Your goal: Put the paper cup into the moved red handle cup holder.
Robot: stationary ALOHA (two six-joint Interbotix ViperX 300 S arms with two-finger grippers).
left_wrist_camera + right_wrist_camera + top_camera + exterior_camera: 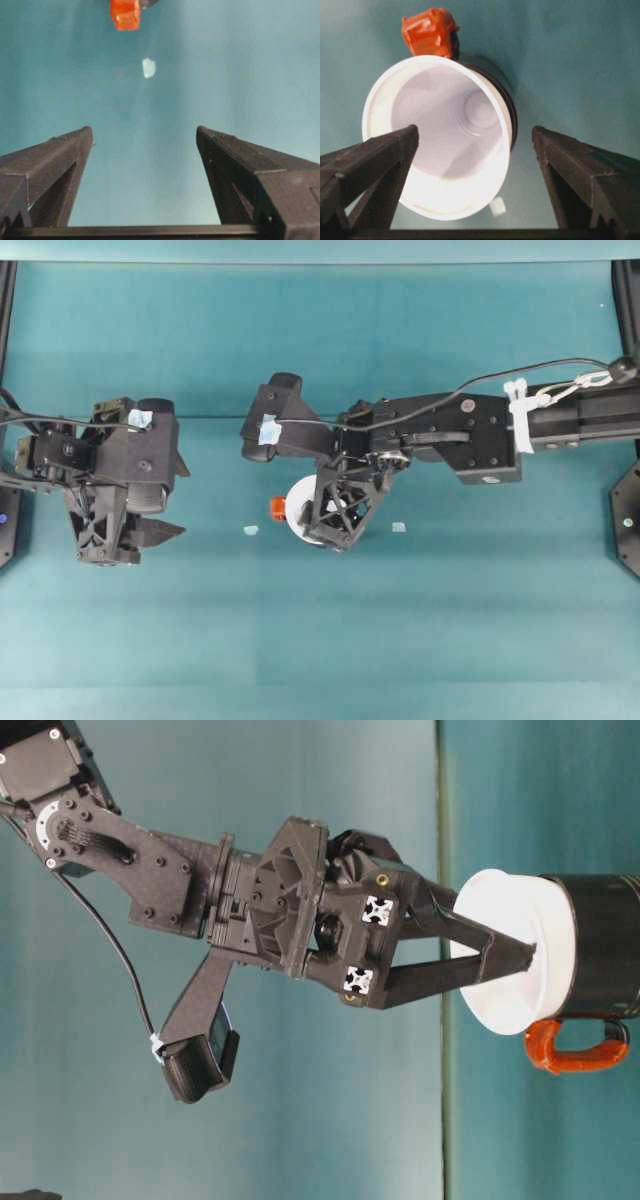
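Black fingers (375,165) of the right pincer (475,165) are seen spread wide apart, one over the rim of the paper cup (445,135) and one outside it, with nothing gripped. This cup is seated inside the red handle cup holder (600,945), which stands on the teal surface (480,620). Well to the left, the left pincer (145,150) is held released above bare surface, near a small pale scrap (148,67).

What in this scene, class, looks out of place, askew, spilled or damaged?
Nothing is spilled or damaged. The paper cup sits inside the red handle cup holder, its wide rim standing proud. The right end effector is open around it. Two small pale scraps lie on the table.
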